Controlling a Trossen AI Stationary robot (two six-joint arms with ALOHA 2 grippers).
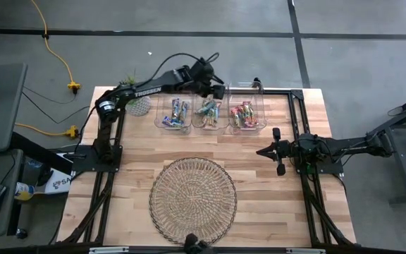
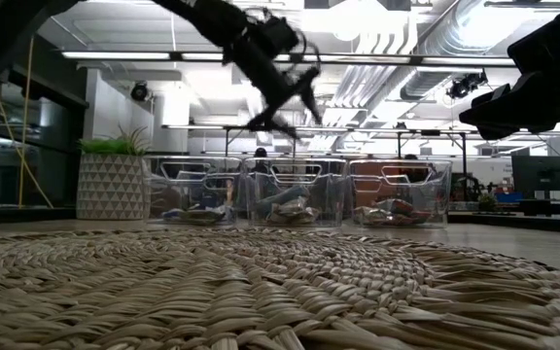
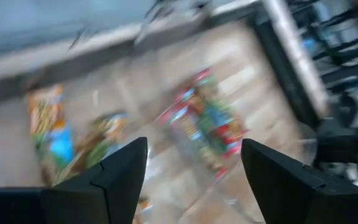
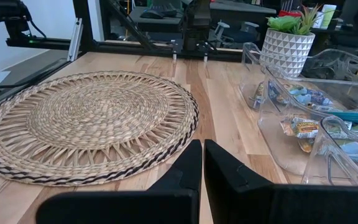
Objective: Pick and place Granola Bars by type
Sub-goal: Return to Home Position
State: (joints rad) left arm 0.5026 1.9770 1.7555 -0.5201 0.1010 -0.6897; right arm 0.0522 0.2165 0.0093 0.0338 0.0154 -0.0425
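Right now the left gripper (image 1: 219, 91) hangs in the air over the far side of three clear plastic bins (image 1: 162, 125) lined up in a row; its two dark fingers (image 3: 126, 171) are spread wide apart with nothing between them; the low view puts it well above the middle bin; down below, the small shiny-wrapped granola bars (image 1: 208, 111) lie inside the bins, mostly blue ones in the left bin, green and tan in the middle, pink and red in the right; a round woven wicker mat (image 1: 193, 196) lies on the pale wooden table (image 1: 273, 204), nearer the front edge; a white faceted planter (image 1: 138, 106) with a green plant stands just beside the left bin; the right gripper (image 1: 263, 150) waits over the tabletop to the right, apart from the bins, fingers pressed together on nothing.
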